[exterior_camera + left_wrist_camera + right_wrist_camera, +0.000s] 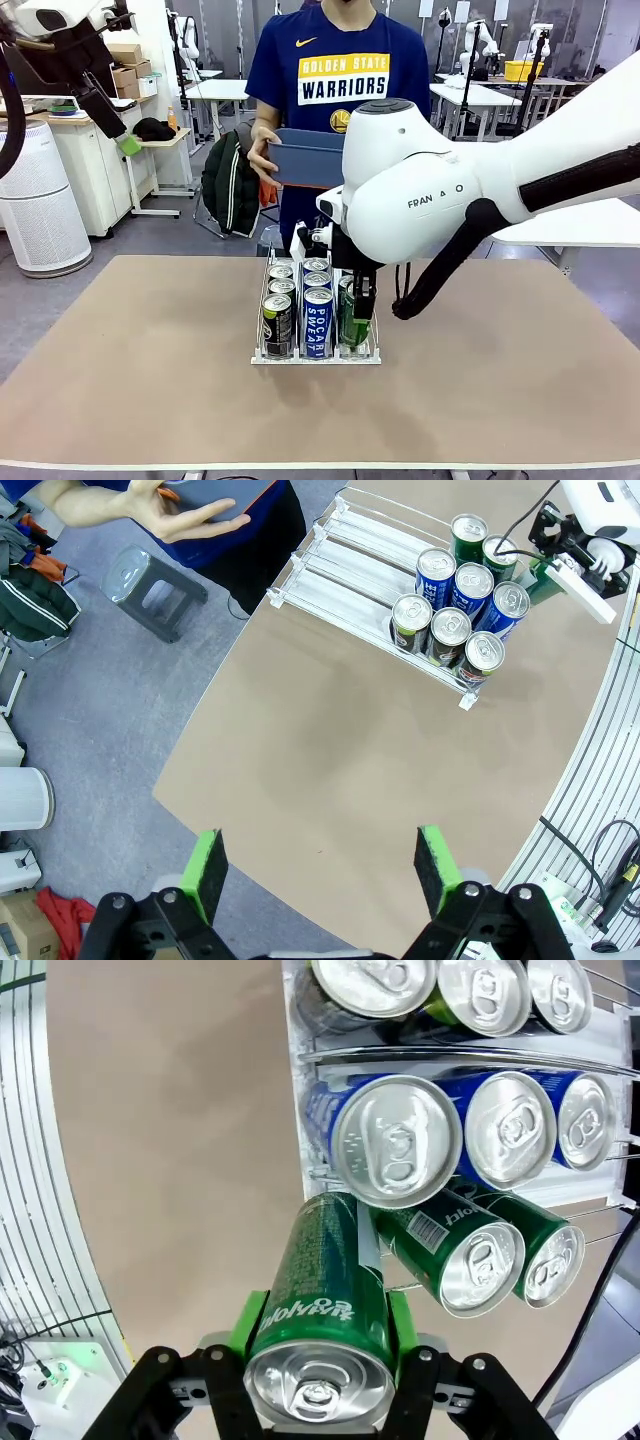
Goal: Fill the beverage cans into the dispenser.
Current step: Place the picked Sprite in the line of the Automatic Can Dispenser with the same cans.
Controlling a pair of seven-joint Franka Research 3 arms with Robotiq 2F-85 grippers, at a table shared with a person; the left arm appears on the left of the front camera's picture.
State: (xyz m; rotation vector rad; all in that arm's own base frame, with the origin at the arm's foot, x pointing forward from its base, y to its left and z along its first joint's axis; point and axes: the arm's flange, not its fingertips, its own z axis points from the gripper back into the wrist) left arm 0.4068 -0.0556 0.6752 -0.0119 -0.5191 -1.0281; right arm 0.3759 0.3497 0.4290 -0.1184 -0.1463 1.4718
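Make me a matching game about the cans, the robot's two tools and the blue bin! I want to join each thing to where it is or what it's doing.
Things:
1. left tool
2. right tool
3. blue bin
4. Pocari Sweat can

States:
a. stands at the front of the rack's middle lane
b. held in the person's hand
c. open, holding nothing, high over the table
d. shut on a green can

Pairs: 1-c, 2-d, 3-b, 4-a
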